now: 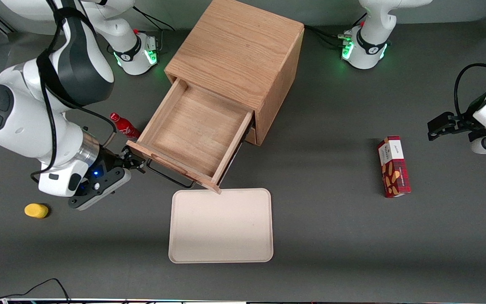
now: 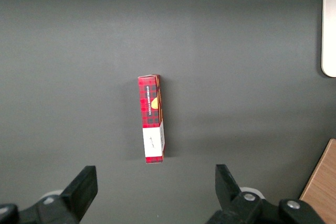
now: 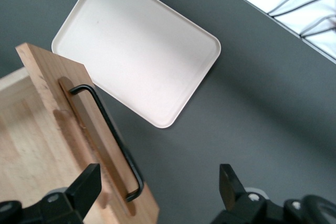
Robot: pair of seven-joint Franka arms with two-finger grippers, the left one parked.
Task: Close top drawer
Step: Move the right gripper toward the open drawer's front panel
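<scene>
My jaws stand open and empty, the right gripper (image 1: 135, 162) hanging just beside the working-arm end of the thin black wire handle (image 3: 107, 129) on the wide light-oak top drawer (image 1: 192, 137), which is pulled well out of the wooden cabinet (image 1: 243, 63). The drawer front's long axis runs slantwise, so I judge the push must go square to it, toward the cabinet. The wrist view shows the handle and the cream rectangular tray (image 3: 139, 51) on the dark worktop (image 1: 352, 236); the front view also shows the drawer's bare interior.

right arm is held well above the table — end effector (image 1: 135, 162) fingers spread apart.

Light-oak top drawer (image 1: 192, 135) with black handle (image 3: 107, 137); cream tray (image 1: 221, 249); red-plaid box (image 1: 393, 166).
</scene>
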